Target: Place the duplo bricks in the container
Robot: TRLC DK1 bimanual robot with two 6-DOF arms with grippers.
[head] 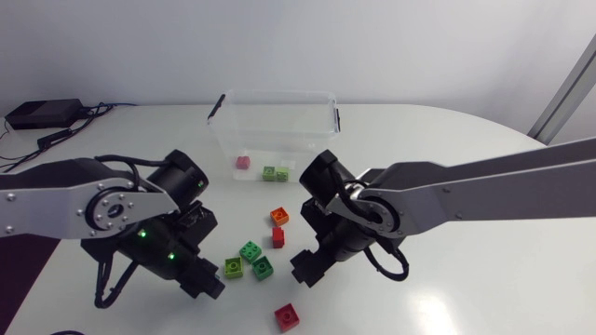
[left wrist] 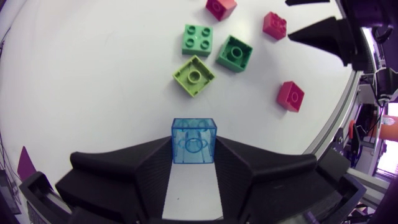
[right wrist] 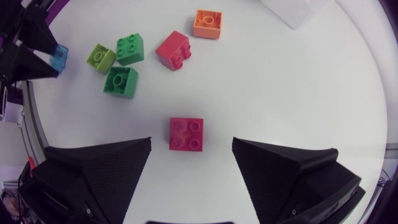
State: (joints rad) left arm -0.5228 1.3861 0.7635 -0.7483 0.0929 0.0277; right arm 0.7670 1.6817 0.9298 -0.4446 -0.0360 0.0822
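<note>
Currently held: one translucent blue duplo brick (left wrist: pixel 194 138), clamped from both sides between the fingers of the left gripper (left wrist: pixel 194 149), low over the white table (head: pixel 484 279) at about 7 o'clock from its centre. Right gripper (right wrist: pixel 191 142): fingers spread wide, with a crimson duplo brick (right wrist: pixel 185 134) lying flat on the table between them, touched by neither. Clear plastic container (head: pixel 272 116) with black side clips: at 12 o'clock, holding one red brick (head: pixel 242 162) and two green bricks (head: pixel 275 173) on its floor. Loose stock between the two grippers: a dark green brick (head: pixel 250 251), a lime brick (head: pixel 234 267) and a green brick (head: pixel 264 268), close together. At 12 o'clock of that group, on the line toward the container: an orange brick (head: pixel 279 216) and a red brick on its side (head: pixel 277 236). Black box with cables (head: pixel 37 113): at 10 o'clock, near the table's edge, well apart from the bricks. Surface: plain matte white, rounded at the right.
</note>
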